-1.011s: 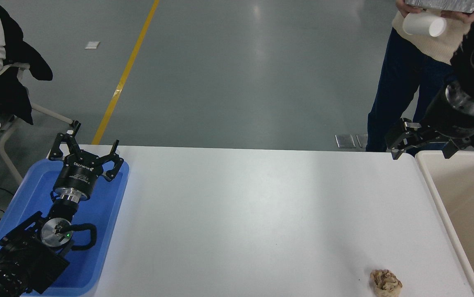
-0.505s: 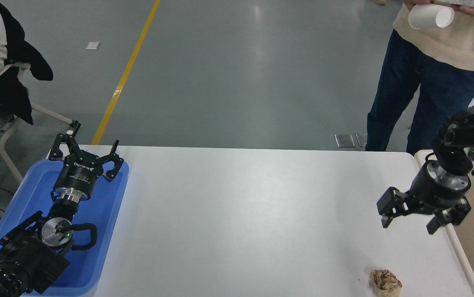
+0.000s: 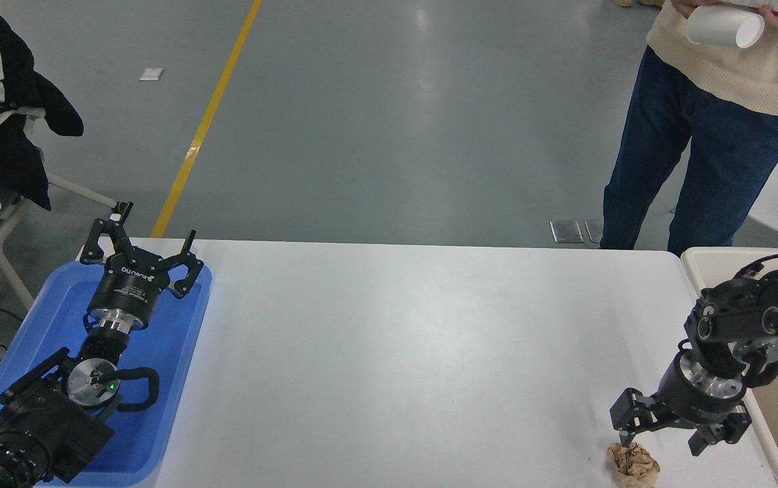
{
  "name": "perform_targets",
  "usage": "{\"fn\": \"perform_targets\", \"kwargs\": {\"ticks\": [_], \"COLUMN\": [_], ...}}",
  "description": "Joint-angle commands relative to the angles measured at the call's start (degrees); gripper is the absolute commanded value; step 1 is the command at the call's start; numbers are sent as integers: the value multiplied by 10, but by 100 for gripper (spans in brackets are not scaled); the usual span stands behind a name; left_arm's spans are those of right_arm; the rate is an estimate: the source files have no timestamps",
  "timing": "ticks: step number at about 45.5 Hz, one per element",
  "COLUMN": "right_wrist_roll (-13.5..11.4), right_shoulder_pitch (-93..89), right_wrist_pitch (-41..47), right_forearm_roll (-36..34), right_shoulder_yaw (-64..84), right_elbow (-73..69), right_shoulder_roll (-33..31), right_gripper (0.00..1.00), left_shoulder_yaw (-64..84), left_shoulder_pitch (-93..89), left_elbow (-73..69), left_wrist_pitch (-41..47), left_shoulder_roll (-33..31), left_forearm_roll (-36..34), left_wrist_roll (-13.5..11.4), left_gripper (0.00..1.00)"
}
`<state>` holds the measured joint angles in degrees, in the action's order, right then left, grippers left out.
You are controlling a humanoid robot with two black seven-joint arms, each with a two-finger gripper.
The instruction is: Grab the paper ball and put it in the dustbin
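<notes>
The white table (image 3: 396,352) carries a blue tray (image 3: 158,407) at its left, where the left gripper (image 3: 138,254) sits parked, fingers spread. The dustbin (image 3: 714,257) stands at the right edge. The right gripper (image 3: 660,434) hangs open just above the paper ball (image 3: 633,464), near the front edge

Two matte black jointed arms (image 3: 43,420) with silver metal wrist rings, black looped cables, a small green light and white lettering on the left black gripper (image 3: 138,254).
</notes>
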<state>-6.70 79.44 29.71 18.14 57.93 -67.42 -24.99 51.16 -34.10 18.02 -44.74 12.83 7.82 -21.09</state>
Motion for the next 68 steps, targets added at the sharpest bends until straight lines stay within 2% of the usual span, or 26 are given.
{"fn": "perform_targets", "kwargs": {"ticks": [1, 7, 13, 21, 25, 31, 36, 44, 52, 60, 68], "right_wrist_roll": [-1, -1, -1, -1, -1, -2, -4, -4, -4, -4, -3], "right_shoulder_pitch": [-39, -54, -68, -72, -78, -87, -88, -85, -76, -40, 117], "right_wrist_pitch": [-40, -47, -87, -95, -105, -119, -120, -112, -105, -91, -42], "right_forearm_roll": [-1, 4, 5, 5, 5, 4, 2, -3, -3, -6, -6], "right_shoulder_yaw": [-26, -26, -26, -26, -26, -26, -25, -23, -17, -12, 75], "right_elbow": [0, 1, 3, 3, 3, 2, 1, -3, -9, -32, -125], "right_shoulder_roll": [6, 28, 29, 29, 29, 29, 27, 11, -1, -39, -59], "right_gripper": [98, 98, 98, 98, 95, 75, 43, 0, 0, 0, 0], "left_shoulder_yaw": [0, 0, 0, 0, 0, 0, 0, 0, 0, 0, 0], "left_shoulder_pitch": [0, 0, 0, 0, 0, 0, 0, 0, 0, -1, -1], "left_elbow": [0, 0, 0, 0, 0, 0, 0, 0, 0, 0, 0], "left_wrist_pitch": [0, 0, 0, 0, 0, 0, 0, 0, 0, 0, 0], "left_shoulder_roll": [0, 0, 0, 0, 0, 1, 0, 0, 0, 0, 0], "left_forearm_roll": [0, 0, 0, 0, 0, 0, 0, 0, 0, 0, 0], "left_wrist_roll": [0, 0, 0, 0, 0, 0, 0, 0, 0, 0, 1], "left_gripper": [100, 100, 100, 100, 100, 100, 100, 100, 100, 100, 100]}}
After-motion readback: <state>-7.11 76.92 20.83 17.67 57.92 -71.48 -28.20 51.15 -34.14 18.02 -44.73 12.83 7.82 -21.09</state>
